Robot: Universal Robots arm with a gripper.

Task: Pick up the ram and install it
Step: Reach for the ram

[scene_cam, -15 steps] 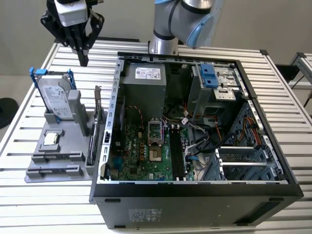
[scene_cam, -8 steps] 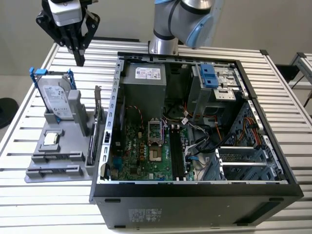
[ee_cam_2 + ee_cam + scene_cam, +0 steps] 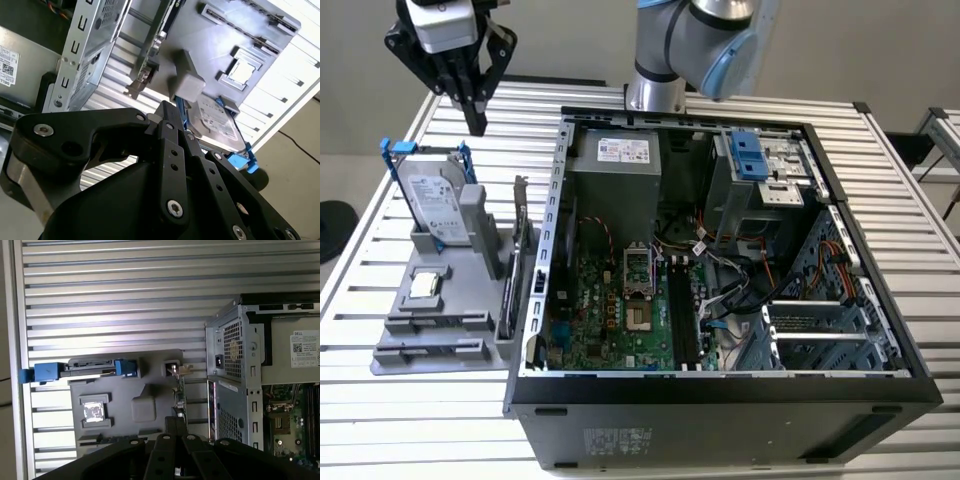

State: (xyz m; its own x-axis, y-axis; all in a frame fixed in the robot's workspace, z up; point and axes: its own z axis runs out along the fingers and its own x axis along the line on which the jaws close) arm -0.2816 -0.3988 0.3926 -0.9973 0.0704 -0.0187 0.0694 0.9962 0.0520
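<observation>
Slatted metal table (image 3: 420,425) below everything, bearing an open computer case (image 3: 720,392) with its motherboard (image 3: 610,310) exposed and, at the exterior view's left, a grey fixture (image 3: 450,362). High above that fixture's far end, hanging well clear of it, the gripper (image 3: 477,118), jaws together and clamped on nothing. Standing upright on the fixture, a hard drive (image 3: 432,205) in a blue frame; along the side nearest the case, an expansion card (image 3: 520,215) with a metal bracket; nearer the viewer, a processor (image 3: 424,285) lying flat. Just on the viewer's side of that, seated edge-on in a slot as a narrow dark strip, what looks to be the ram (image 3: 438,319), untouched and well apart from the gripper. Reads as the approach stage, with the pick not yet made. Calls, on this judgement, for parting the jaws enough to straddle the thin edge, squaring up along the strip, and descending without brushing the drive or the card
</observation>
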